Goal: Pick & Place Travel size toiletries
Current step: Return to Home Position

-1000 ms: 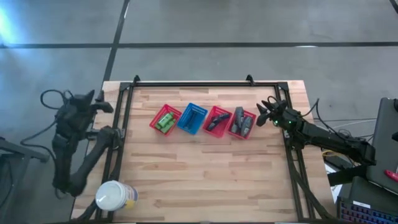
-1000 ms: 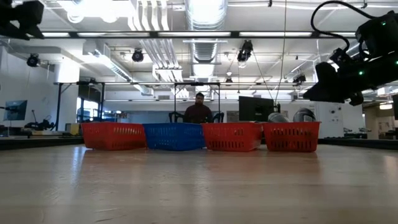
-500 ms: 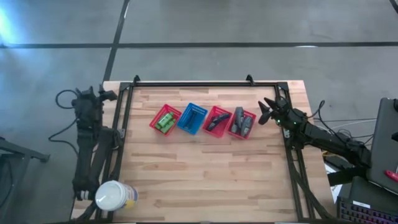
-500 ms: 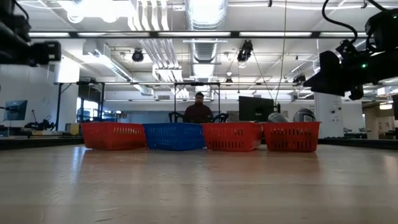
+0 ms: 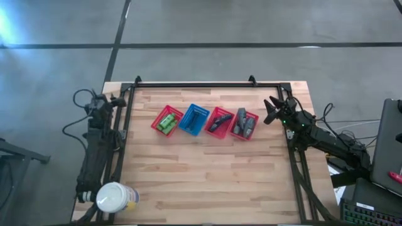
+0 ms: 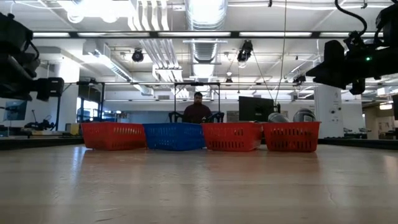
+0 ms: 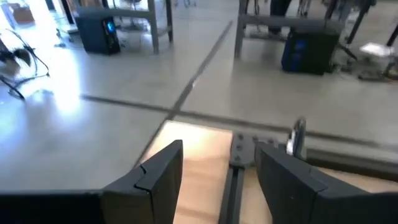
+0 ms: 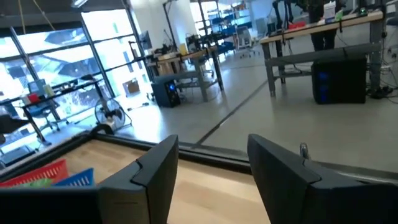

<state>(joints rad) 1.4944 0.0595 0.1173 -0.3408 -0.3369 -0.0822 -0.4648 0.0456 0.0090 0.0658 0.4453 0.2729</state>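
Four small mesh baskets stand in a row on the wooden table. In the high view the left red basket holds bright-green bottles. Beside it stands the blue basket. Another red basket holds a dark flat item. The rightmost red basket holds dark grey oblong containers. My right gripper is open and hovers just right of that basket, touching nothing. My left gripper is open, above the table's far-left corner.
A large white round jar stands at the table's near-left corner. A black frame rail runs along the far edge and down both sides. The wood nearer than the baskets lies bare. A person sits in the room behind.
My left arm has swung in from beyond the table's left edge and now lies along that edge. Its gripper has come down over the far-left corner. My right gripper has drawn back slightly toward the table's right edge and risen a little. The baskets have stayed put.
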